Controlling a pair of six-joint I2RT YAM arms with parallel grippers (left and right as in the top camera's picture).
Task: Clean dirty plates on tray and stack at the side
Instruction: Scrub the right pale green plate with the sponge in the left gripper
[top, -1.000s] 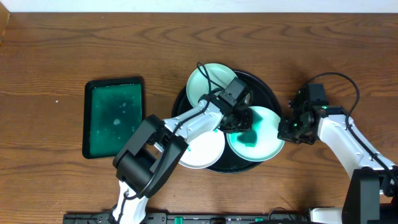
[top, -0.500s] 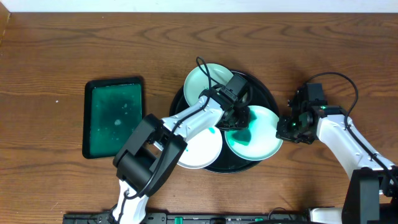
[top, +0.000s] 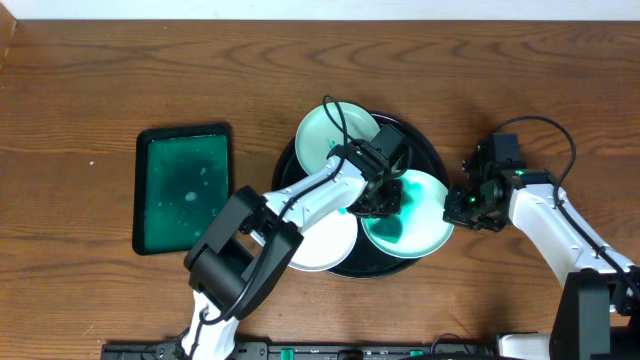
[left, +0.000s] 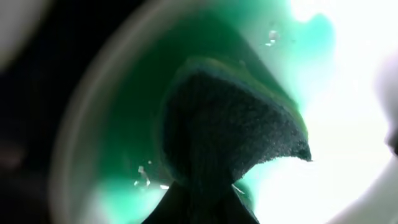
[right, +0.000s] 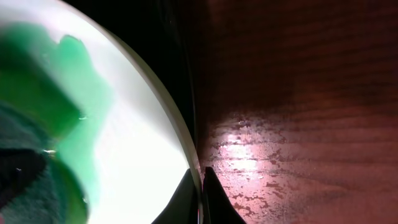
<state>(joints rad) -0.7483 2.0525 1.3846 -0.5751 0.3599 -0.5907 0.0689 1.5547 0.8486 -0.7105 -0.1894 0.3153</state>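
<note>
Black tray (top: 424, 148): under left pincer, just left of right pincer; carried the plates.
Left pincer (top: 381, 197): clamped narrow on dark scrub pad (left: 236, 130), pad pressed onto smeared mint plate (top: 425, 228).
Right pincer (top: 459, 207): pinched tight on that plate's outer rim.
Overhead only: second mint plate (top: 335, 135) beyond left pincer, white plate (top: 325, 242) on its near side, green tray (top: 183, 188) well apart to its left.
Left wrist only: pad's rough weave, wet green film (left: 124, 143) around it; fingers unclear.
Right wrist only: fingertips (right: 214, 199) meeting across rim, wooden table (right: 298, 93) beside them.
</note>
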